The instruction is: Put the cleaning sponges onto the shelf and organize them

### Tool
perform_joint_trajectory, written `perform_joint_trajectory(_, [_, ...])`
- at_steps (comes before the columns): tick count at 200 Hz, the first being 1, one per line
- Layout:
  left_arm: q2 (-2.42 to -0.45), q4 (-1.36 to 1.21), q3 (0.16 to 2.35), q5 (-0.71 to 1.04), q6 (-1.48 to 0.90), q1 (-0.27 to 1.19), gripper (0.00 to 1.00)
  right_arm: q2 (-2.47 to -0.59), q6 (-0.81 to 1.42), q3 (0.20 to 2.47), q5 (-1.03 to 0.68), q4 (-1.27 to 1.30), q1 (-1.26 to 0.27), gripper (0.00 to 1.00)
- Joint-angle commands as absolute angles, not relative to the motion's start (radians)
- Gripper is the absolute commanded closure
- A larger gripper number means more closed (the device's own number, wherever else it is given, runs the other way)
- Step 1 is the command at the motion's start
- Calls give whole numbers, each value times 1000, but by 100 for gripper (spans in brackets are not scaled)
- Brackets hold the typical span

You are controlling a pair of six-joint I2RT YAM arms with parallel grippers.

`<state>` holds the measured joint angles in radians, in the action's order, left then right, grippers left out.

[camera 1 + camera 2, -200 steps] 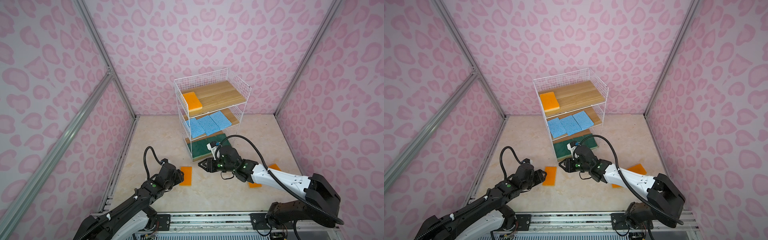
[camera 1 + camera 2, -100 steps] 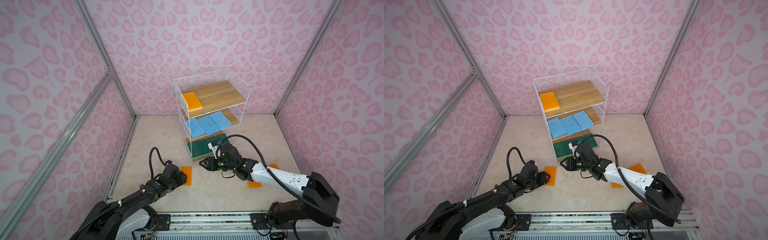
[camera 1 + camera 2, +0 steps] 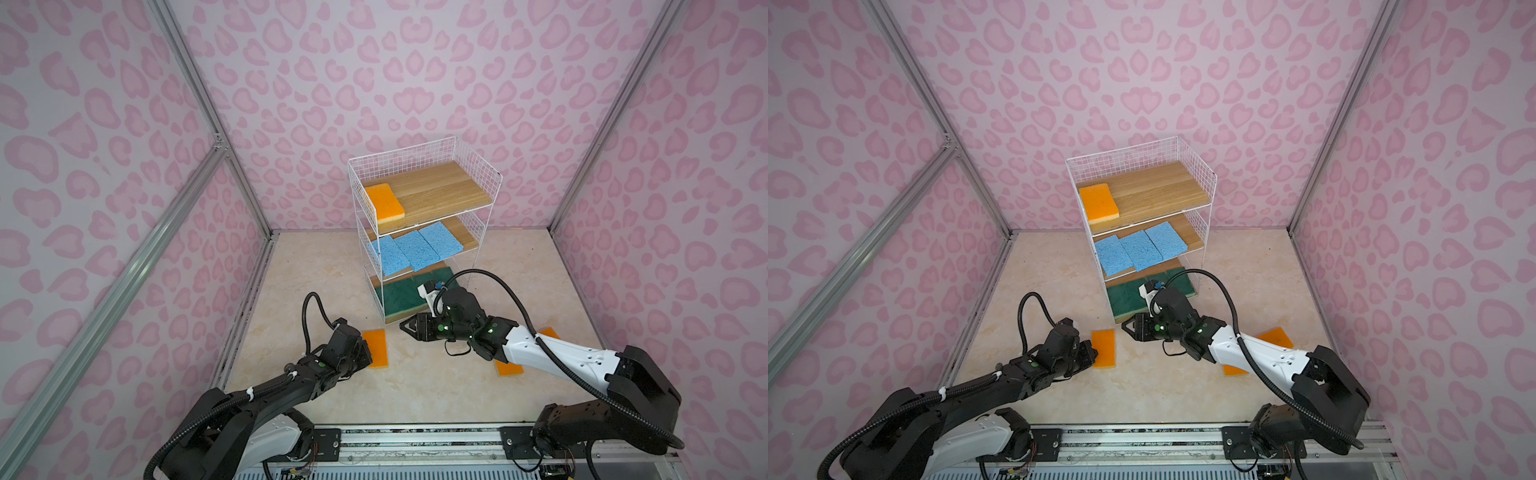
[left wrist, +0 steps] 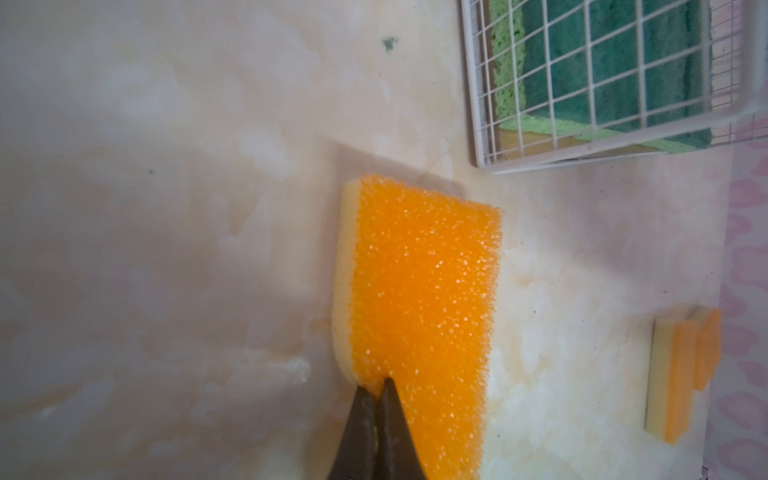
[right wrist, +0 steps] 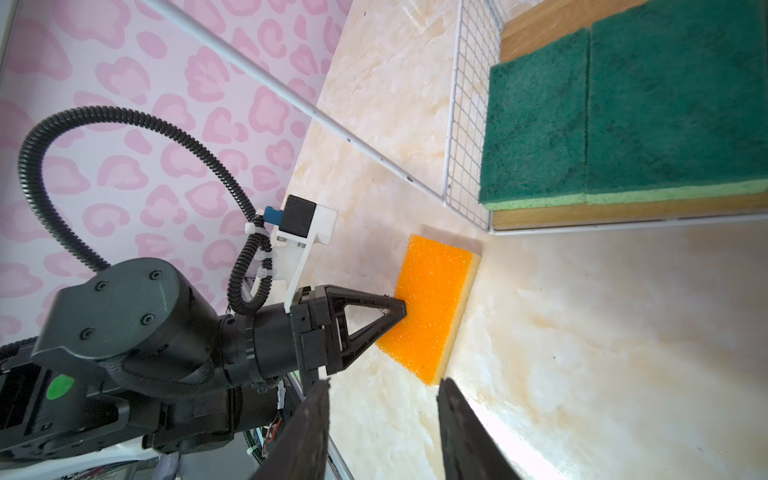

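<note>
An orange sponge (image 3: 376,348) (image 3: 1104,348) lies flat on the floor, left of the shelf's (image 3: 478,166) foot. My left gripper (image 3: 362,354) (image 4: 380,384) is shut, pinching that sponge's (image 4: 424,299) near edge between its fingertips. My right gripper (image 3: 405,328) (image 5: 382,380) hovers open in front of the bottom tier, holding nothing. On the shelf (image 3: 1196,166) one orange sponge (image 3: 384,203) rests on the top board, three blue sponges (image 3: 415,249) on the middle board and green sponges (image 3: 401,295) (image 5: 623,108) on the bottom board.
Two more orange sponges (image 3: 508,368) (image 3: 550,332) lie on the floor, partly hidden under my right arm. Pink patterned walls with metal posts enclose the beige floor. The arm-base rail (image 3: 415,440) runs along the front edge.
My left gripper reached forward to the floor sponge and closed on its near edge. The right gripper has barely moved and stays open.
</note>
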<state>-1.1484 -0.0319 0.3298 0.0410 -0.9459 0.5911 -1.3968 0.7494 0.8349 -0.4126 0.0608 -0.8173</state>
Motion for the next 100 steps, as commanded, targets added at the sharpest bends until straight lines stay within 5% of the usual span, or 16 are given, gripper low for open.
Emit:
perform_joint_trajectory(1, [-1121,-32,346,41,-969,591,96,-1388,745,821,-416,69,-819,54])
perform_joint_trajectory(100, [-870,33,397,-3,-1095,591,96,-1365,782,756,-431,151,-856,30])
